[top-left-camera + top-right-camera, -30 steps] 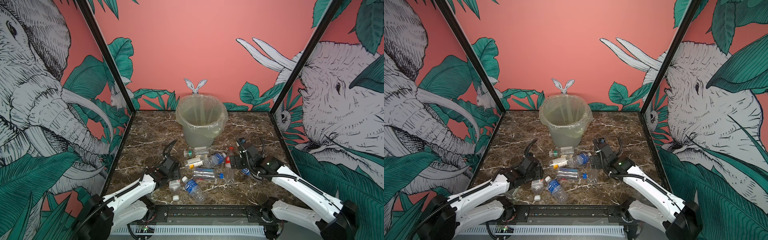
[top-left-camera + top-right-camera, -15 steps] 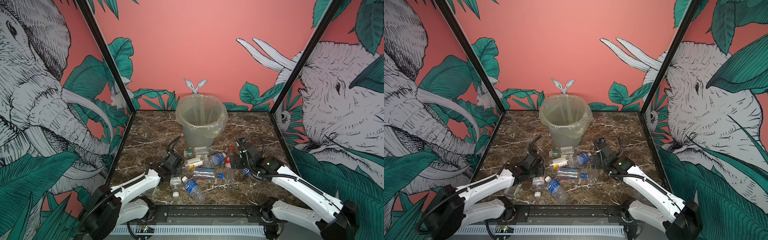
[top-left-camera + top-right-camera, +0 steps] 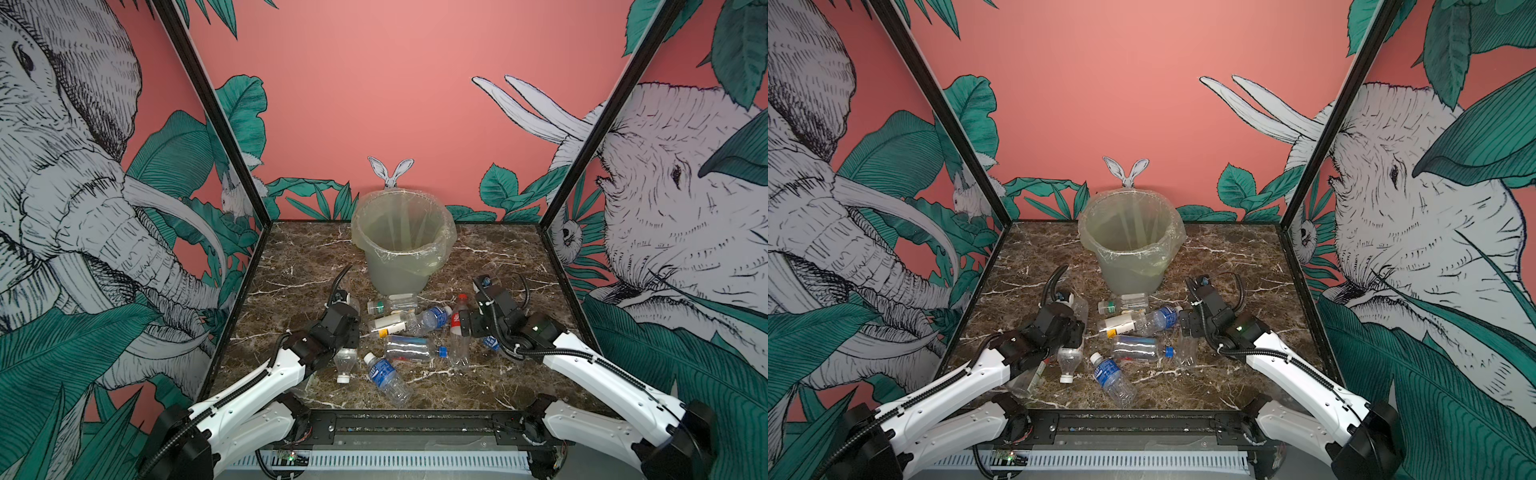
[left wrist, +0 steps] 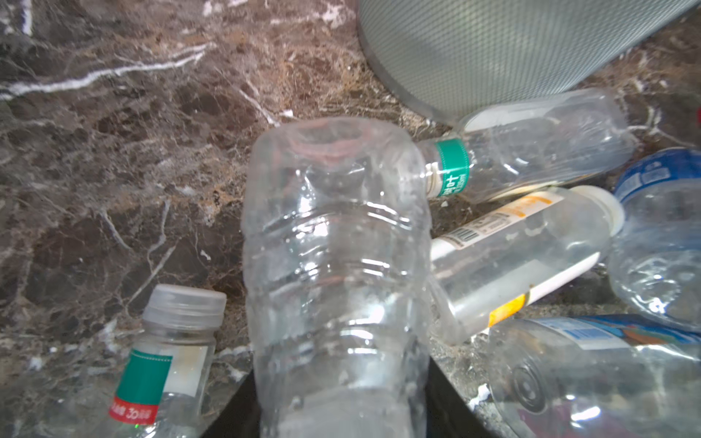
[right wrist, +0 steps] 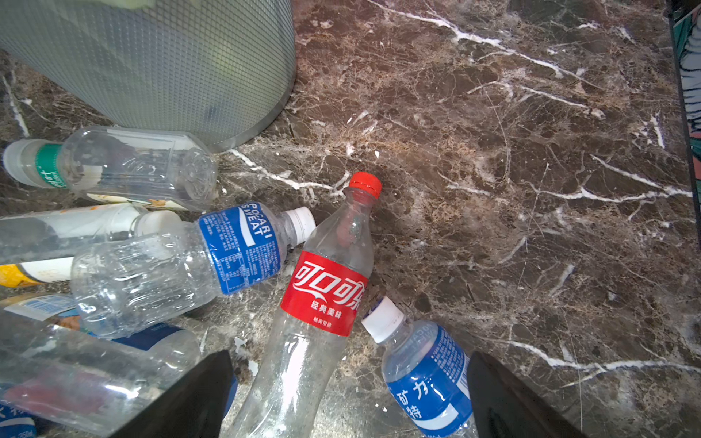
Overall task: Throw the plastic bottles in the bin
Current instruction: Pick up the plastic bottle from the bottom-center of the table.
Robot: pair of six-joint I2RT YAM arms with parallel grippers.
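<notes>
— Several plastic bottles [image 3: 409, 328] lay scattered on the marble table [image 3: 490, 257], just in front of the bin [image 3: 401, 249], which stood upright near the back wall.

— What did the left gripper [image 4: 337, 402] have?

— Its jaws were clamped on a crumpled clear bottle [image 4: 335, 265], base pointing away from the wrist.

— And the right gripper [image 5: 347, 398]?

— Its jaws stood wide, straddling the red-labelled bottle [image 5: 322, 299] and a blue-labelled bottle [image 5: 426, 375], gripping neither.
</notes>
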